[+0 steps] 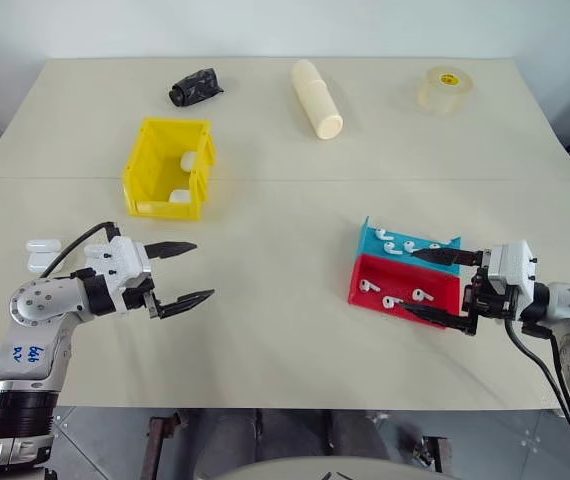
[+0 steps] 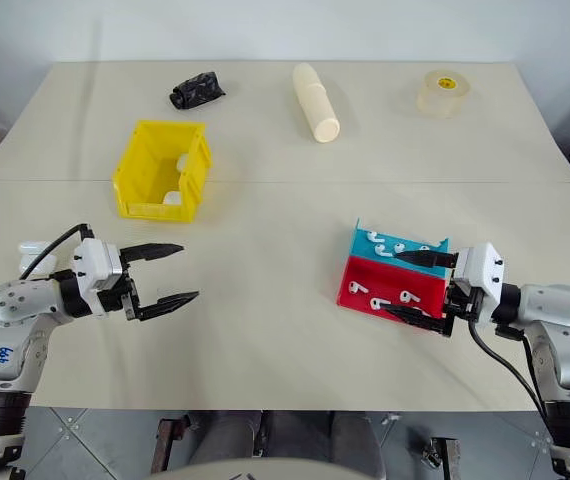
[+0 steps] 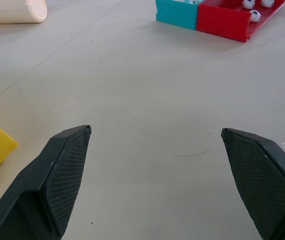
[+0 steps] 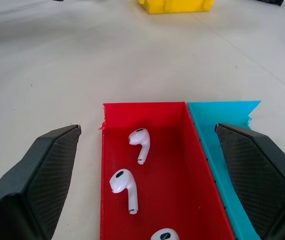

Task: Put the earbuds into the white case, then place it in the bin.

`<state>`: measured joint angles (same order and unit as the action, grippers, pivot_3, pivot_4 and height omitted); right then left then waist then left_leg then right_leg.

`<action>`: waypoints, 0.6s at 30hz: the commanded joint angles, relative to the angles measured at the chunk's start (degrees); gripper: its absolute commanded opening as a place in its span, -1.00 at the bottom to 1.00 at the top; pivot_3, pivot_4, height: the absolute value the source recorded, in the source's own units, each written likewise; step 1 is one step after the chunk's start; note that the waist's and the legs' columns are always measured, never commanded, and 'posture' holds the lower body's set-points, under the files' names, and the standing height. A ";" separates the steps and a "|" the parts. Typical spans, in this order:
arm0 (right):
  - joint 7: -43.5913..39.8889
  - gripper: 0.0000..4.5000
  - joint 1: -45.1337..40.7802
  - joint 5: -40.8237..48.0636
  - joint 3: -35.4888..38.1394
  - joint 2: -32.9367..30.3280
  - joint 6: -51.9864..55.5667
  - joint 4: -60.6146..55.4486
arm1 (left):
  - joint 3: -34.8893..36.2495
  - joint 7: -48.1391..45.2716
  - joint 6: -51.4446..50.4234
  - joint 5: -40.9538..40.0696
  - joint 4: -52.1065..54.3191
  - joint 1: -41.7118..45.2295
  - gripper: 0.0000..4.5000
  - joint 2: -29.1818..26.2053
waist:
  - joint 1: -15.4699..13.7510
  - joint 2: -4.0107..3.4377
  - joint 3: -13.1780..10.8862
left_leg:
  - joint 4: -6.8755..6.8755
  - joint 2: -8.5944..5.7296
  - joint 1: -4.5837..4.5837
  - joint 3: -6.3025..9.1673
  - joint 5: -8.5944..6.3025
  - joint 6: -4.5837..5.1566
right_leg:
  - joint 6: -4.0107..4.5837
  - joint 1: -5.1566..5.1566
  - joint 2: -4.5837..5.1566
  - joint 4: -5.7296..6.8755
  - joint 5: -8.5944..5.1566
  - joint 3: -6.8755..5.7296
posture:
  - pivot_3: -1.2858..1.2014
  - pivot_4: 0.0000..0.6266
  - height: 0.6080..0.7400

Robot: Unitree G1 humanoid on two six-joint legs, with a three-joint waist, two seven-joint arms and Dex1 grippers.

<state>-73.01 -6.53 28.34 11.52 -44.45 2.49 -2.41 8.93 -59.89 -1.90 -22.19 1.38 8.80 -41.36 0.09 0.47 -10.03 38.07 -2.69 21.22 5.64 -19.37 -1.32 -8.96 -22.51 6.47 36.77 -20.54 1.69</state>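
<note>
Right now I'm at the very start: nothing is picked up, and the first earbud has yet to be lifted. My right tool [image 1: 434,285] sits at the lower right of the frame with its fingers spread wide and empty, straddling the near end of the red tray [image 1: 405,287], which lies touching the blue tray [image 1: 408,243]. The earbuds [image 4: 140,143] lie loose in both trays; the right wrist view shows three in the red one, right between my fingers.

My left tool [image 1: 183,272] hovers at the lower left, also wide open and holding nothing, over bare surface [image 1: 275,250]. Just behind that arm, at the left edge, I see a couple of white cases [image 1: 41,253] lying on the surface. The bin [image 1: 168,167] stands in the upper left, with what look like white cases already inside.

Next, I judge, the right tool must dip into the red tray and pinch one earbud. They're tiny and glossy, so the fingers need to close nearly all the way, centred on the stem, without dragging against the tray wall. The left tool should fetch a case meanwhile.
</note>
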 commanded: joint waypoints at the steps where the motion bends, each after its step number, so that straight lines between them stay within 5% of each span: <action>1: 0.12 1.00 -0.65 0.23 0.36 0.15 -1.00 -0.49 | 1.61 1.23 1.29 -0.12 1.44 0.06 0.98 0.28 | 0.00 0.00 0.00 | 0.00 0.00 0.00 0.00 0.00 0.00 | 0.00 0.00 0.00 0.00 0.00 0.00 | 0.03 -0.52 1.00; 9: 0.47 1.00 -4.22 0.70 -2.59 2.58 -0.36 -1.74 | 10.81 9.03 -5.22 -3.34 9.26 -8.70 0.98 0.22 | 0.40 0.00 0.00 | -0.03 0.08 0.00 -0.01 0.00 -0.01 | 0.00 -0.04 -0.02 0.00 0.00 0.02 | 0.03 -0.52 1.00; 18: 3.65 1.00 -9.14 2.20 -9.58 11.73 0.87 -7.63 | 29.27 23.94 -6.13 -3.08 22.51 -34.40 0.98 13.27 | 0.17 0.00 -0.01 | -0.03 0.15 0.01 0.00 -0.05 -0.05 | 0.00 0.05 0.04 -0.24 0.00 0.03 | 0.03 -0.52 1.00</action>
<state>-70.51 -14.68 29.49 2.10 -33.34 3.89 -7.31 34.28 -38.72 -10.20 -26.03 21.64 -23.75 -29.44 0.26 0.47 -10.04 38.05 -2.55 21.23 5.63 -19.42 -1.37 -8.96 -22.46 6.49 36.53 -20.55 1.71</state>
